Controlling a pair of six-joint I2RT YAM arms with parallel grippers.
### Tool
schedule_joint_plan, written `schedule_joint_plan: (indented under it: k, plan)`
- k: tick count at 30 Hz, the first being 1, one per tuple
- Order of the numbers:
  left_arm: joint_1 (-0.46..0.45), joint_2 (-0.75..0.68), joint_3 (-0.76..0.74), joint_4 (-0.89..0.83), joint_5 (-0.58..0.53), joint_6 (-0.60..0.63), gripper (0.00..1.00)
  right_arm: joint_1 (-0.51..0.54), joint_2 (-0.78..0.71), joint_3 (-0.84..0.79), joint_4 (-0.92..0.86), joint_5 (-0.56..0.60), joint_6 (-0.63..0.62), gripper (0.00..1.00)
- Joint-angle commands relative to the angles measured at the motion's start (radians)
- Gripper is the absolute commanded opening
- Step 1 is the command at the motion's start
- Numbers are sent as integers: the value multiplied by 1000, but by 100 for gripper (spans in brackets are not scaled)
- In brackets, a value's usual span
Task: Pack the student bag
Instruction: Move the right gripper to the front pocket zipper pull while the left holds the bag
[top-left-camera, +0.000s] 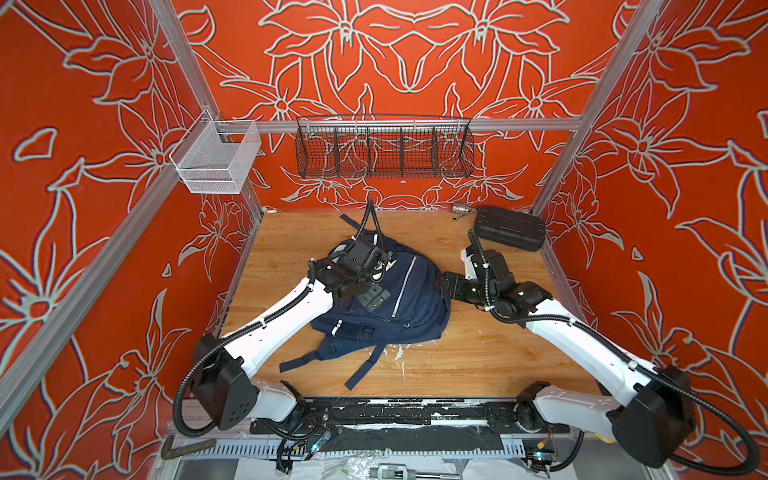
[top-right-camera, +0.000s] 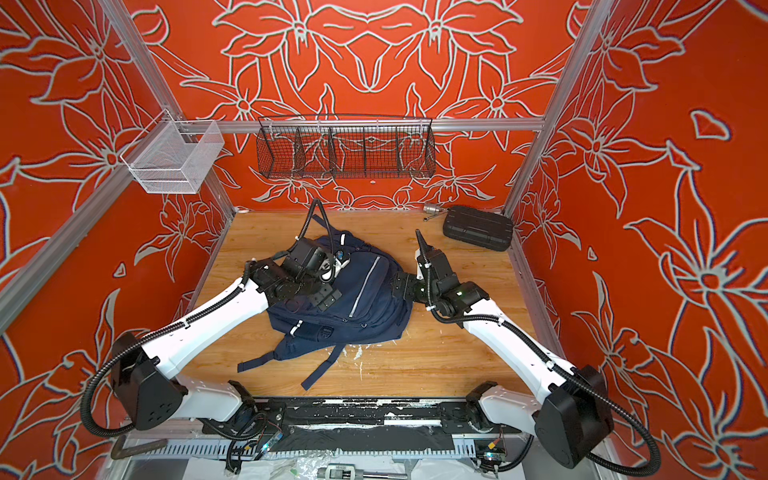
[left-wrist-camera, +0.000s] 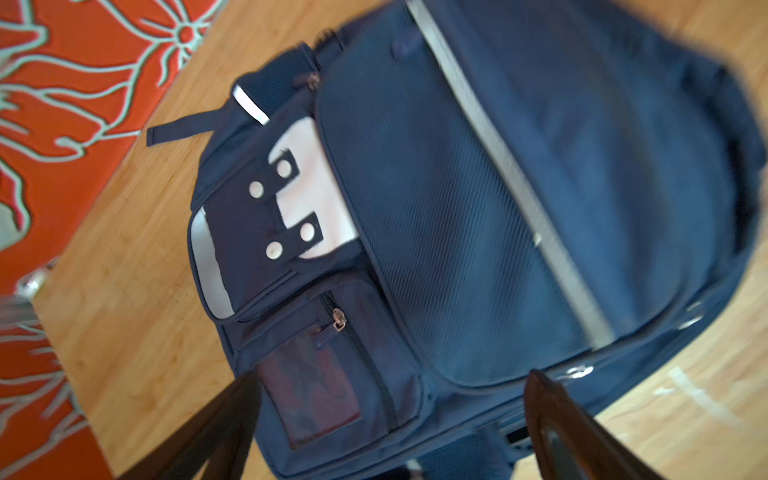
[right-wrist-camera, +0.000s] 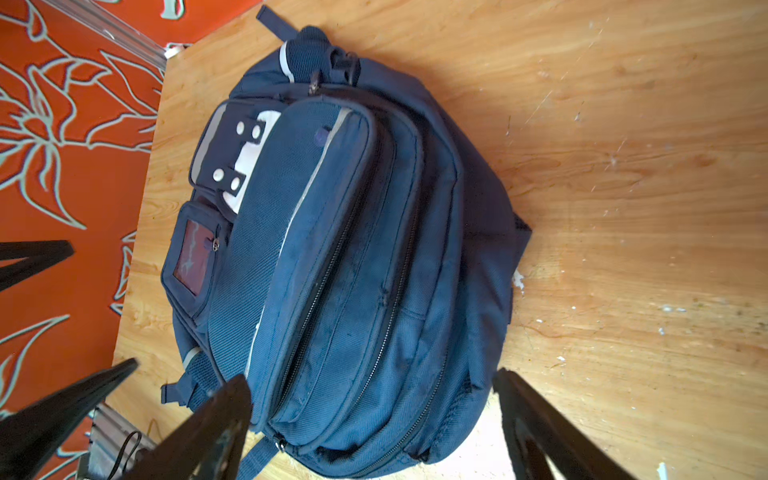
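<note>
Up on the back rail hangs a long black wire basket split into compartments, and only the wall pattern shows through its mesh. A smaller white mesh basket sits at the upper left. On the table's far right corner a black ribbed hard case lies shut, with a small metal piece just beside it. The student bag lies front-up in the middle of the table. Its zips look closed. Its long axis runs roughly from the back wall toward the lower edge of both top views, and loose straps trail to the lower left. The left gripper hangs over the bag with its fingers spread wide and nothing between them. The right gripper sits at the bag's right edge, also spread wide and holding nothing. The tabletop is pale wood flecked with white scuffs, and the walls are red with pale flower outlines.
</note>
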Motion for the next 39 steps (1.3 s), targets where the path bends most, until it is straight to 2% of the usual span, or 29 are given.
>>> schedule_joint_plan:
  k: [1,3,6,8,11,13,21,25,33,35,36,39]
  plan:
    - [14,-33,-86,85,50,215,98,-1,27,-12,28,-49,37,93]
    - [16,-70,-164,144,119,321,100,0,31,-10,32,-49,32,92]
    - [17,-115,-236,211,204,445,95,-1,32,-4,31,-48,10,92]
    - [16,-112,-236,200,241,486,90,-1,34,0,24,-44,1,92]
    - [17,-89,-263,204,227,569,84,-1,33,1,27,-49,-15,91]
    - [21,-80,-313,286,182,624,83,-2,32,-5,36,-50,-21,90]
    - [63,-44,-416,475,158,804,78,-2,36,0,36,-67,-55,89]
    - [96,-46,-432,548,168,829,75,0,30,-8,39,-72,-65,89]
    - [82,-17,-420,529,263,816,69,0,-1,-66,133,-102,-116,87]
    - [69,-13,-425,536,271,809,59,0,-15,-85,159,-105,-130,86]
    - [66,-11,-419,532,273,797,49,-1,-22,-92,168,-103,-134,86]
    - [59,-12,-373,471,274,747,9,-1,-45,-102,169,-95,-164,83]
